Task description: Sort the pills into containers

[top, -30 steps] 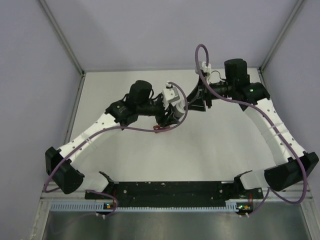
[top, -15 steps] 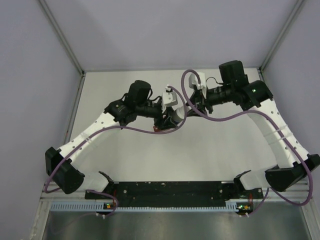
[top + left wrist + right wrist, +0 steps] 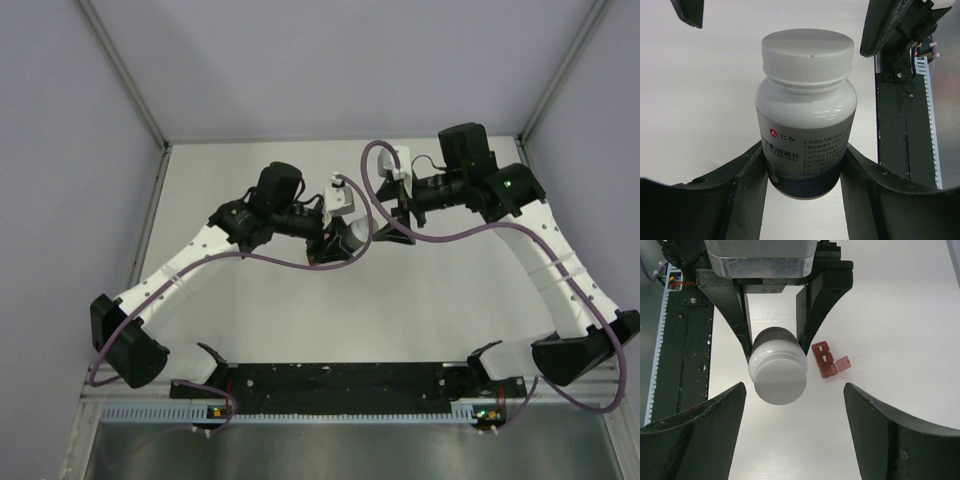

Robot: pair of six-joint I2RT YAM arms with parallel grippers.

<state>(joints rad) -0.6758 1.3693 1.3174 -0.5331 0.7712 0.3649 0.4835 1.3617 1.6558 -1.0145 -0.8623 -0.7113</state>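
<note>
The containers (image 3: 823, 359), a dark red strip of three joined compartments with what may be one small lid flipped open at its end, lie on the bench (image 3: 900, 300) well below the white pill bottle (image 3: 805, 125). The left claw (image 3: 804, 152) grips the bottle around its labelled body, and the ribbed cap (image 3: 807, 50), not yet off, faces the right claw (image 3: 794, 390), whose fingers are spread wide and clear of it. The step in hand looks like opening the bottle: next, the right claw should likely advance until the cap sits squarely between its fingers, close, and twist while the left claw holds firm.
</note>
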